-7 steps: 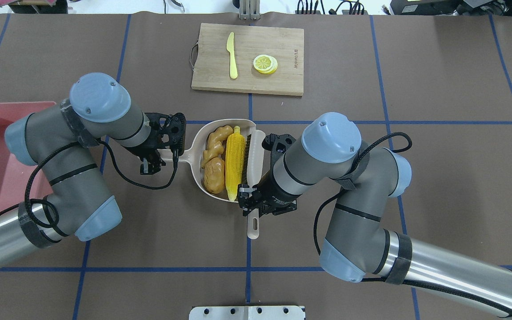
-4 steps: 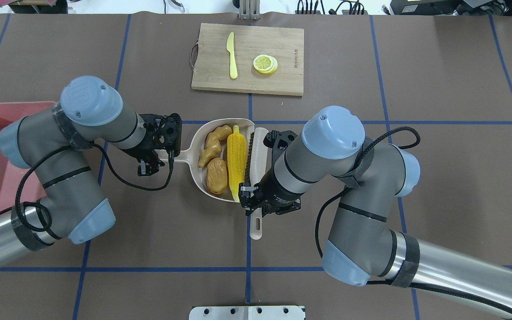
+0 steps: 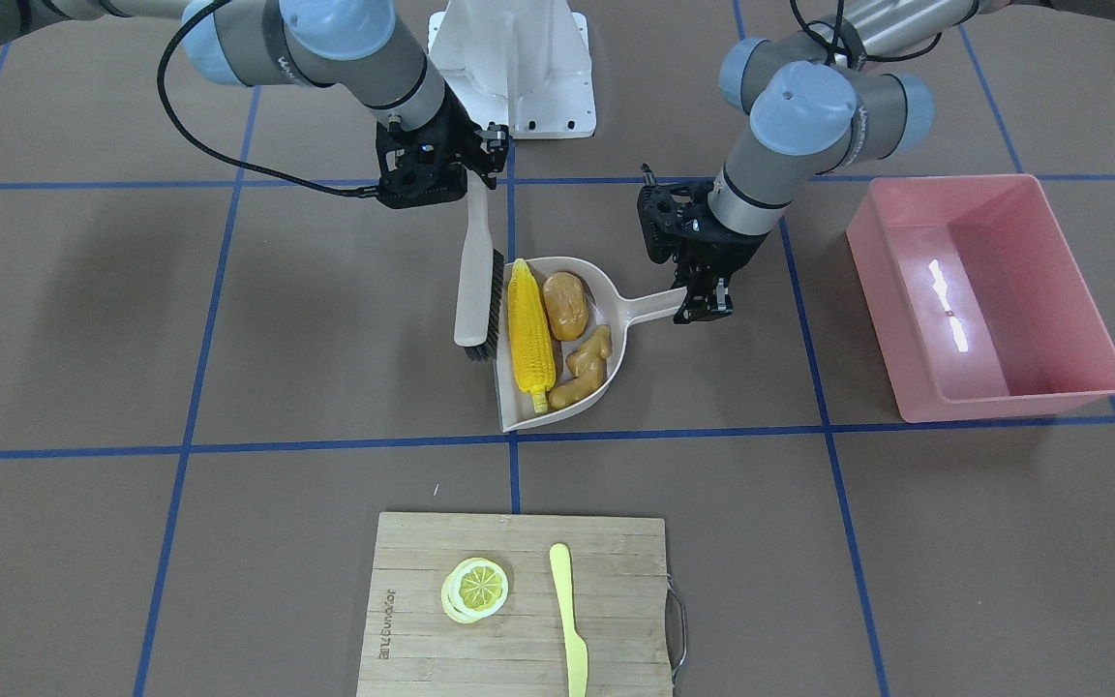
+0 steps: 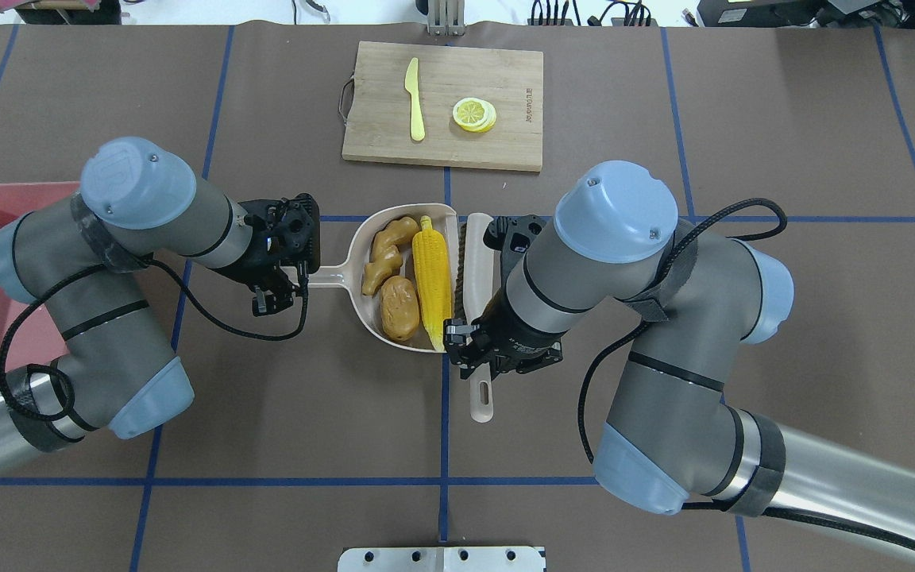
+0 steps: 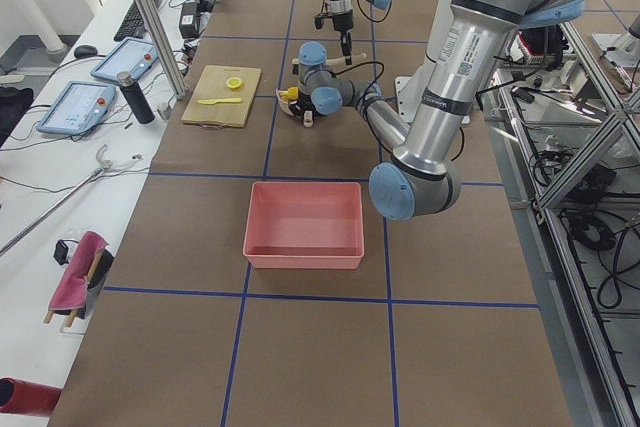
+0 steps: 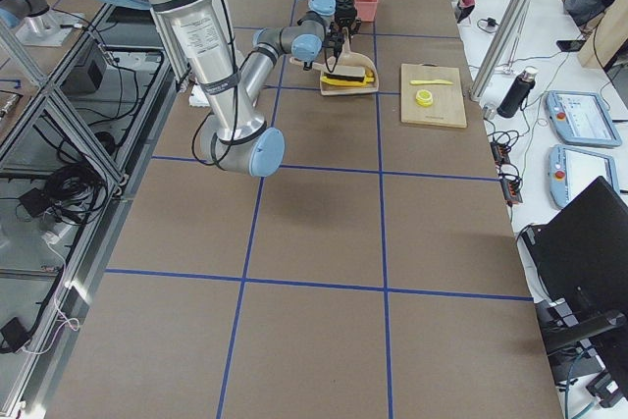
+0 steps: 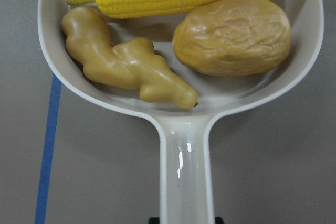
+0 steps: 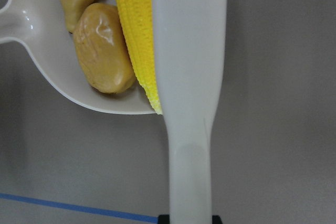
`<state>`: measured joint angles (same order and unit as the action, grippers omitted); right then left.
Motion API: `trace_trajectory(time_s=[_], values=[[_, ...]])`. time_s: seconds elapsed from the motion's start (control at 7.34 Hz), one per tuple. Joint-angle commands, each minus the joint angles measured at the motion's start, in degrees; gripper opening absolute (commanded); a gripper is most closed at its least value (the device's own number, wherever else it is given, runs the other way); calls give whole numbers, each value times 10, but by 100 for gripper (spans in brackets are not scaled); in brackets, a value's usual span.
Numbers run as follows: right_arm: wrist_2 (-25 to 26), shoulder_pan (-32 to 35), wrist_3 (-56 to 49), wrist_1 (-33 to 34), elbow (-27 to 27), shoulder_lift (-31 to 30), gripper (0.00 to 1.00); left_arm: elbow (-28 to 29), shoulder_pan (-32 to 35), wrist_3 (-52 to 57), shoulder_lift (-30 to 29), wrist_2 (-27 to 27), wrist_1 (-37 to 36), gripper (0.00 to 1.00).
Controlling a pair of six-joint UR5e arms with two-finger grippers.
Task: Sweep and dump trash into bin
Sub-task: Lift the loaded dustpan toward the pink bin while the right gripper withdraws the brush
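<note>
- The bin (image 3: 1003, 405) stands well apart, far left: a long carry.
- Left fingers (image 3: 699, 306) clamp the dustpan (image 4: 358, 238) handle; tilting forward could roll the corn (image 4: 434, 274), potato (image 4: 399, 308) and ginger (image 4: 384, 250) out.
- Right fingers (image 4: 480, 359) clamp the brush (image 4: 480, 266), just beside the corn; lifting may snag it.

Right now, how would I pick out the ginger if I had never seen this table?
Find the wooden cutting board, then come toward the robot to the beige dustpan mid-table. Of three toy foods inside, the ginger is the knobbly, branching tan one, unlike the smooth potato and ribbed yellow corn.
</note>
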<state>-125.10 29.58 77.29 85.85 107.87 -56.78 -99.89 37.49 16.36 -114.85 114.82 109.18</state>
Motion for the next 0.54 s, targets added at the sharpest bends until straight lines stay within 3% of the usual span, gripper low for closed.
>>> trace_trajectory(time_s=[0.0, 0.41], values=[[-18, 36, -55, 61, 38, -13, 0, -2, 5, -51, 2, 9, 44, 0], [-58, 103, -107, 100, 73, -50, 0, -47, 28, -62, 27, 10, 52, 0]])
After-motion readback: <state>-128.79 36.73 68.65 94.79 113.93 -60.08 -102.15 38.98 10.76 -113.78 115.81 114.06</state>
